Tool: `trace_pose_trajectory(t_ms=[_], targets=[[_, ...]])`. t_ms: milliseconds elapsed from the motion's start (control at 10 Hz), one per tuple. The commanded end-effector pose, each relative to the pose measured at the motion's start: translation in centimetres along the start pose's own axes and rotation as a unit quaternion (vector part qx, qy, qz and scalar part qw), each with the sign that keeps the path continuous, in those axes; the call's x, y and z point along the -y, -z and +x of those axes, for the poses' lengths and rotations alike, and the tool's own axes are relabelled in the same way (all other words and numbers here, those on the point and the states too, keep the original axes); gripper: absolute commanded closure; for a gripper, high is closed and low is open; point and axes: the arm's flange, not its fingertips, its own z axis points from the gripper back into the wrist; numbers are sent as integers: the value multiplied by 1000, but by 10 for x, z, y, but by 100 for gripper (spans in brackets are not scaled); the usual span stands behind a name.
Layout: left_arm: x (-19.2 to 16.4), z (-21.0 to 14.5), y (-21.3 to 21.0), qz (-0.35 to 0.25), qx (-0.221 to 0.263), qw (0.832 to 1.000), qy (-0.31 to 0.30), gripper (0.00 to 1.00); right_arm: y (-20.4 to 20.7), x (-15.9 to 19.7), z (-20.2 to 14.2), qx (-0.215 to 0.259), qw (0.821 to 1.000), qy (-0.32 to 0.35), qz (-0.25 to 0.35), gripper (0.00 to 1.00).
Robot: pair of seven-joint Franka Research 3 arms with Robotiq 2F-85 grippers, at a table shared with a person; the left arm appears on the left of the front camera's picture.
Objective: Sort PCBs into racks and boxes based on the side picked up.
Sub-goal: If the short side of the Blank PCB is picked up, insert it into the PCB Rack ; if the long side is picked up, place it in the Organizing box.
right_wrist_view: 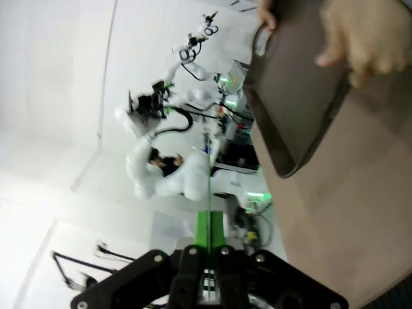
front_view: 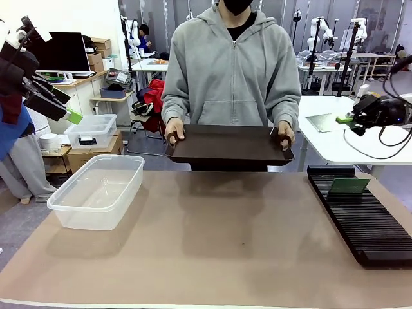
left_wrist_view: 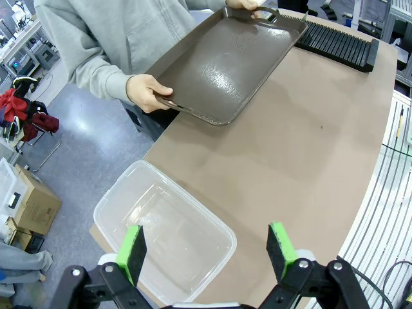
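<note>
A green PCB (front_view: 347,185) stands in a slot near the far end of the long black rack (front_view: 362,217), which lies along the table's right side and is also in the left wrist view (left_wrist_view: 335,42). The clear box (front_view: 96,190) sits at the table's left with nothing visible in it, directly below my left gripper (left_wrist_view: 206,251). That left gripper (front_view: 67,106) hangs high at the left, open and holding nothing. My right gripper (front_view: 347,119) is raised at the far right above the rack, its green pads (right_wrist_view: 209,232) pressed shut with a thin PCB between them.
A person at the far side holds a dark brown tray (front_view: 228,145) with both hands over the table's far edge; the tray (left_wrist_view: 225,61) looks bare. A smaller clear bin (front_view: 91,131) stands on cartons off the table at the left. The brown tabletop (front_view: 225,244) lies bare in the middle.
</note>
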Motion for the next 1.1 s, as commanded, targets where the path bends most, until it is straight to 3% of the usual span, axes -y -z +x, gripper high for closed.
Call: trace_pose_trajectory(t_ms=[0, 200, 300, 500, 600, 700, 800, 900, 1000], targets=[[0, -2, 1, -4, -3, 1000, 0, 0, 5, -26, -42, -1, 993, -106, -51, 98], [0, -2, 1, -4, -3, 1000, 0, 0, -3, -53, -73, -10, 968, -235, -94, 98], [0, -2, 1, -4, -3, 1000, 0, 0, -5, -67, -88, -7, 943, -309, -126, 98], [0, -2, 1, -4, -3, 1000, 0, 0, -8, -87, -128, -52, 902, -386, -185, 98], [0, -2, 1, -4, -3, 1000, 0, 0, -13, -94, -149, -74, 883, -425, -186, 98], [0, -2, 1, -4, -3, 1000, 0, 0, -21, -95, -161, -64, 874, -432, -212, 98], [0, -2, 1, -4, -3, 1000, 0, 0, -29, -89, -160, -31, 889, -395, -228, 98], [0, -2, 1, -4, -3, 1000, 0, 0, -26, -104, -143, -79, 885, -420, -183, 98], [0, -2, 1, -4, -3, 1000, 0, 0, -26, -104, -143, -79, 885, -420, -183, 98]])
